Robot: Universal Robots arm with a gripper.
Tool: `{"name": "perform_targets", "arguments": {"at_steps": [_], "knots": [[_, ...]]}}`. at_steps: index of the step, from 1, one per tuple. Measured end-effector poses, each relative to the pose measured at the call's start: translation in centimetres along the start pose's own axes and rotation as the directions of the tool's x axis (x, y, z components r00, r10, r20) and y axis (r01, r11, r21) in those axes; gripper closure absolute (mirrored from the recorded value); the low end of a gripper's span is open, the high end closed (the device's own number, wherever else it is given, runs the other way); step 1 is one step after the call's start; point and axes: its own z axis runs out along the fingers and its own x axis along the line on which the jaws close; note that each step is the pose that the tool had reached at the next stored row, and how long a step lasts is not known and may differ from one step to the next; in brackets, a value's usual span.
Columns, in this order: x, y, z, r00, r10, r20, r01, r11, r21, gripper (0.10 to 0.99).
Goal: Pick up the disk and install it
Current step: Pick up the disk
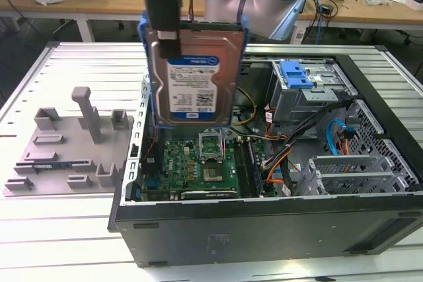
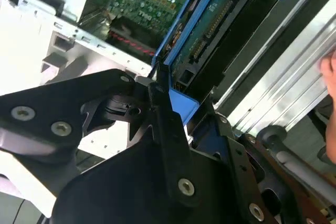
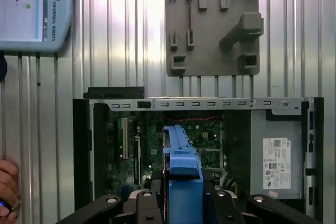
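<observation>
Evidently to clear the walls, the gripper (image 1: 168, 41) pinches the disk (image 1: 195, 77) upright, the open computer case (image 1: 264, 219) beneath it.

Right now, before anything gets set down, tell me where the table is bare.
Bare ribbed table lies on the camera side of the grey fixture and behind it, at the exterior view's left of the computer case. Inside the case it is crowded: motherboard, cables, drive cage, with the claw holding the disk above.
</observation>
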Motion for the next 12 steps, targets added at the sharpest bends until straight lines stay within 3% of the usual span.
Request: {"name": "perform_targets", "arguments": {"at_steps": [4, 12], "knots": [[1.23, -2.64, -0.02, 1.0, 0.0, 0.0, 0.0, 1.0, 0.0, 0.718], [2.92, -6.02, -0.04, 1.0, 0.0, 0.0, 0.0, 1.0, 0.0, 0.718]]}}
